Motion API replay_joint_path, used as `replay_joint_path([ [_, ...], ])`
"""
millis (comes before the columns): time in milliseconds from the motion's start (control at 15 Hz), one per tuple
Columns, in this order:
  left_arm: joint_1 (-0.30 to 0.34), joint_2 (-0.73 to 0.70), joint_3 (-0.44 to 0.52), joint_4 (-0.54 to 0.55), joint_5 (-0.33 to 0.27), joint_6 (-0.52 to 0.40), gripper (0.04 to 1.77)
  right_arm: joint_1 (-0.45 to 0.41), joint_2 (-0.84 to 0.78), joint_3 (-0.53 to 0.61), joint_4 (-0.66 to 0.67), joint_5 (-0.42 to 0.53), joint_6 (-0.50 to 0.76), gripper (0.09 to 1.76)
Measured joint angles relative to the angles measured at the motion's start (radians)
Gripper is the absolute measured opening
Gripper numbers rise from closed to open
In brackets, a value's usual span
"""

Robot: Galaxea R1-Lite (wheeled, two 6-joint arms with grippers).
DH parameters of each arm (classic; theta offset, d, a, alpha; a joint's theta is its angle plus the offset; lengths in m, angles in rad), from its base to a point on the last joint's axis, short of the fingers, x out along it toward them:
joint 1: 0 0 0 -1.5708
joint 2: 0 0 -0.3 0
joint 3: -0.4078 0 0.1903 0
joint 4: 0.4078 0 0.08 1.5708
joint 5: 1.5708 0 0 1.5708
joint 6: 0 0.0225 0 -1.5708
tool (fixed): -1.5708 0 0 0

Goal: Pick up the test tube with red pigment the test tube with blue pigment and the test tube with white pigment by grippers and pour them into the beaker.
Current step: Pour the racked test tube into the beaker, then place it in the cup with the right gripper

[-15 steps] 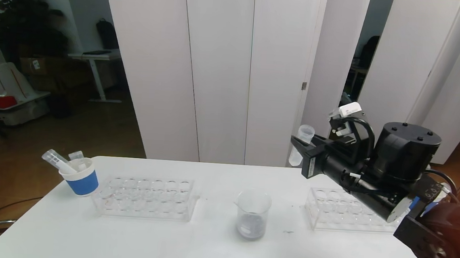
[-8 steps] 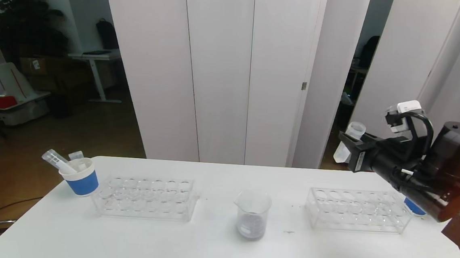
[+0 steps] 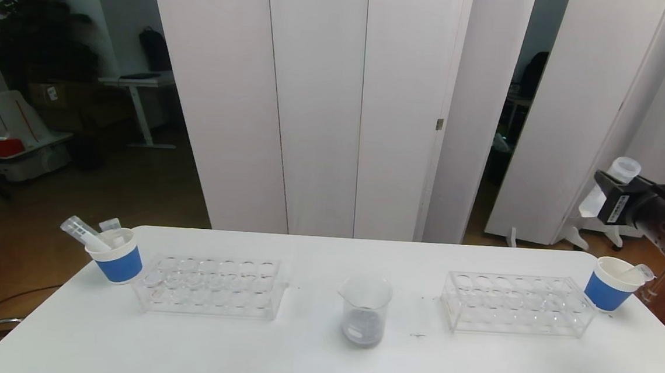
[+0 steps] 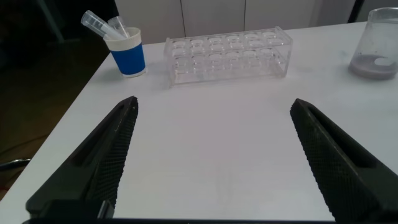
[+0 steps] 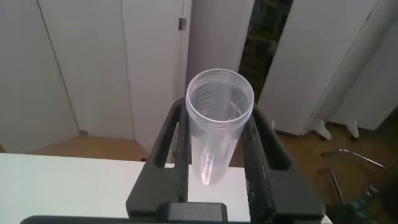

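Note:
The beaker stands mid-table with a greyish liquid in its lower part; it also shows in the left wrist view as the beaker. My right gripper hangs high at the far right, above and behind the right cup, shut on a clear empty test tube. In the right wrist view that tube sits mouth up between the fingers of the right gripper. My left gripper is open over bare table, with nothing between its fingers. No tube with red, blue or white pigment is in view.
Two clear tube racks flank the beaker. A blue-sleeved paper cup with empty tubes stands at the left, and another cup holding a tube stands near the table's right edge. White panels rise behind the table.
My right arm has swung to the right with the empty tube, from over the right rack to past the table's right end. The right cup has come into view.

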Motion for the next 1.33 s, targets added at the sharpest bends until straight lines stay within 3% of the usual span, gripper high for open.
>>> replay_joint_path([
  [333,0.0,0.0,0.0,0.0,0.0,0.0,1.75,-0.159,0.025,-0.005,-0.053,-0.003,0.016,0.58],
  [733,0.0,0.0,0.0,0.0,0.0,0.0,1.75,-0.21,0.164,0.024,-0.248,-0.006,0.03,0.58],
  [1333,0.0,0.0,0.0,0.0,0.0,0.0,1.75,-0.271,0.339,0.151,-0.43,-0.01,0.027,0.58],
])
